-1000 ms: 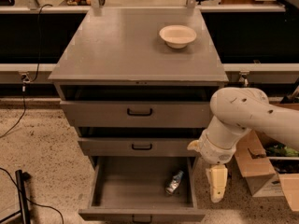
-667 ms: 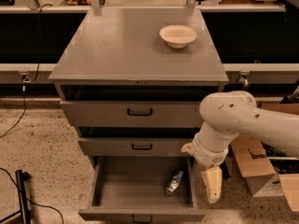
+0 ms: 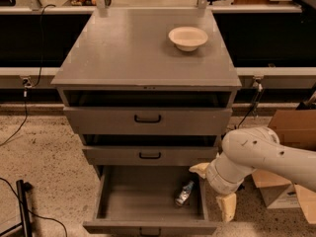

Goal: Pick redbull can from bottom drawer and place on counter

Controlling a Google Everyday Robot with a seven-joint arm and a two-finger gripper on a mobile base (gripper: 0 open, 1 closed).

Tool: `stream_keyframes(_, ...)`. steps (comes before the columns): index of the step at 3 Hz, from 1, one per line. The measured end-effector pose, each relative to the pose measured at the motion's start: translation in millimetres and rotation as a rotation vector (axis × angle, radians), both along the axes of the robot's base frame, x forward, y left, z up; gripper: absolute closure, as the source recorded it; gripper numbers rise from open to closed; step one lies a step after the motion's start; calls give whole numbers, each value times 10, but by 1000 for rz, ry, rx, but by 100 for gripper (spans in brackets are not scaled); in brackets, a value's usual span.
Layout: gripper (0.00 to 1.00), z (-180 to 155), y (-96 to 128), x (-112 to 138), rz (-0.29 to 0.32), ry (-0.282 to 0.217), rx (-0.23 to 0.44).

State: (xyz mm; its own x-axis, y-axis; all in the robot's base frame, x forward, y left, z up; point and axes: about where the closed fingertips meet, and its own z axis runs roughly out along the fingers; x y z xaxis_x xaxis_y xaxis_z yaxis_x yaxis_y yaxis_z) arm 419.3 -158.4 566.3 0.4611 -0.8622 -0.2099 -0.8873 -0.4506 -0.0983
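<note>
Camera view: the can (image 3: 184,194) lies in the right part of the open bottom drawer (image 3: 148,227). The gripper (image 3: 213,188) hangs just right of it, fingers spread wide and holding nothing. A good grasp probably means shifting left over the can, setting the fingers across its slim body, and only then descending.

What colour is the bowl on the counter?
Cream bowl, camera view; gripper by right wall of bottom drawer.

No readable text, label or number anywhere, gripper (image 3: 214,192) at right side of bottom drawer (image 3: 148,226)
</note>
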Motion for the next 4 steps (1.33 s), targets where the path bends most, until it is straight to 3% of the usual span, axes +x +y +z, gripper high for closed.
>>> stream_keyframes(1,0,6,-2,-21,14,-7,5)
stream_keyframes(2,0,-237,131,15,82,-43,-15)
stream_keyframes(3,0,-661,212,-74,212,-149,-16)
stream_keyframes(4,0,-669,264,104,252,-248,-10)
